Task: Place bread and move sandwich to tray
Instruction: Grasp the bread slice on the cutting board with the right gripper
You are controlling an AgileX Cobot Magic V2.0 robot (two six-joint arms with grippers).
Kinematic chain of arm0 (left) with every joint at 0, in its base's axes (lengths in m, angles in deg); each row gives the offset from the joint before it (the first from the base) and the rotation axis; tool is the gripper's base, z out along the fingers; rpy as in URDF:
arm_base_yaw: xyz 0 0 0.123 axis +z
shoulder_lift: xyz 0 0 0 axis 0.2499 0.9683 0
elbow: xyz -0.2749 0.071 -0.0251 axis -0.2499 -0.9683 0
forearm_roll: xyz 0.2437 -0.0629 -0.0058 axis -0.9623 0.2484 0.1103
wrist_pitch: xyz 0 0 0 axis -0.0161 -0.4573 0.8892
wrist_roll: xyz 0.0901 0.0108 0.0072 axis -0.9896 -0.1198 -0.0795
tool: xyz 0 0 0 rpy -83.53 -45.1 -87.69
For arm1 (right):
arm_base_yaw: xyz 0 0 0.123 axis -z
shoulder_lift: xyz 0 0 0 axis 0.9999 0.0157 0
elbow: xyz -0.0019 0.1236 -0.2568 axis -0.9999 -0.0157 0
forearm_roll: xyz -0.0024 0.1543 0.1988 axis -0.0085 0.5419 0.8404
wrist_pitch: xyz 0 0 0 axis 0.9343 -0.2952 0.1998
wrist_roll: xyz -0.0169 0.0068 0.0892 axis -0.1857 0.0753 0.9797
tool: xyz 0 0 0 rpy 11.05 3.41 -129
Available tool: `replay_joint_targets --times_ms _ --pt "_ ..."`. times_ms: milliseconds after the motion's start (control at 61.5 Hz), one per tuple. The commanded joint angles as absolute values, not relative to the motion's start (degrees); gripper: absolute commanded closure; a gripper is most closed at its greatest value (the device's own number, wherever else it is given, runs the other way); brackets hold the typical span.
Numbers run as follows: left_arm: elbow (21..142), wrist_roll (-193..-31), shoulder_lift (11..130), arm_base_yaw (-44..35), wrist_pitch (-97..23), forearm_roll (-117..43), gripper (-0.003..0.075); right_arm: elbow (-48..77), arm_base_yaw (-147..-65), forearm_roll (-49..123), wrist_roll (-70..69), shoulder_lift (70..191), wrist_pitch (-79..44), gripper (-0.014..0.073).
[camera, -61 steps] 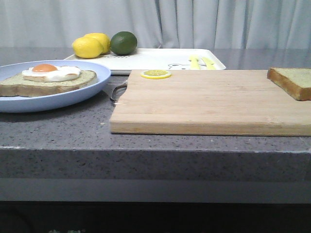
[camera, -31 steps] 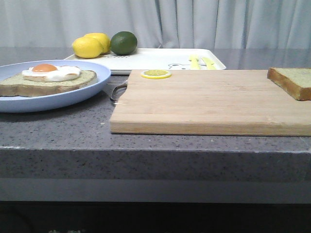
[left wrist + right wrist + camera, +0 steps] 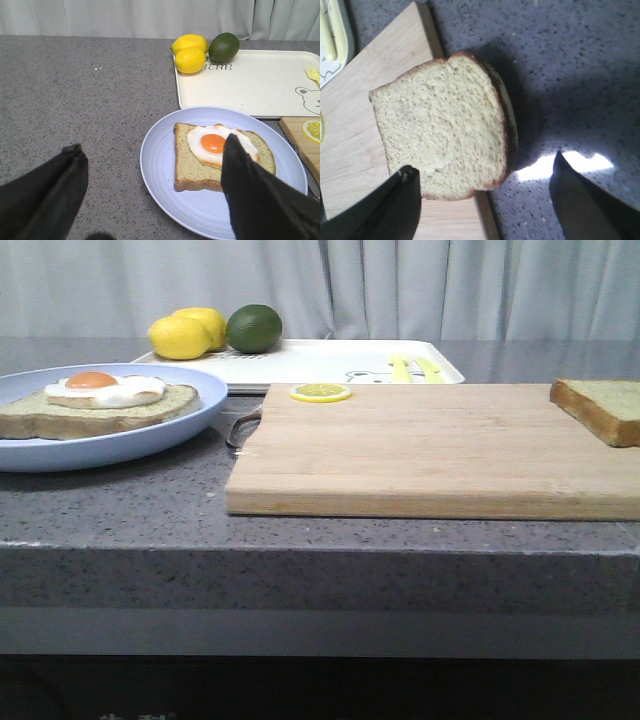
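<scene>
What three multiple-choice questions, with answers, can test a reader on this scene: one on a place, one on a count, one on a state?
1. Where does the plain bread lie?
A. on the tray
B. on the cutting board, past its edge
C. on the blue plate

2. How many lemons are on the tray?
A. one
B. two
C. four

3. How is the right end effector?
A. open
B. shut on the bread
C. shut on a lemon

Answers: 1 B, the crust overhangs the board; 2 B, two yellow fruits beside the lime; 3 A, fingers spread, nothing held.
</scene>
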State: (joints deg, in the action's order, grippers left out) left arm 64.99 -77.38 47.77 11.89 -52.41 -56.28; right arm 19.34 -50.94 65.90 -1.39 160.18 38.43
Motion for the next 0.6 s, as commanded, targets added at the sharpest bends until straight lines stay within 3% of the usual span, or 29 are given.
replay_joint_targets --times_ms 0,586 --pt "66.69 -76.96 48.15 11.43 -47.53 -56.04 0.0174 21.20 -50.58 71.80 -4.18 161.03 40.97 0.0044" --pt "66.69 -76.96 48.15 11.43 -46.77 -56.04 0.0174 21.20 -55.16 76.06 -8.83 170.31 46.72 0.0044"
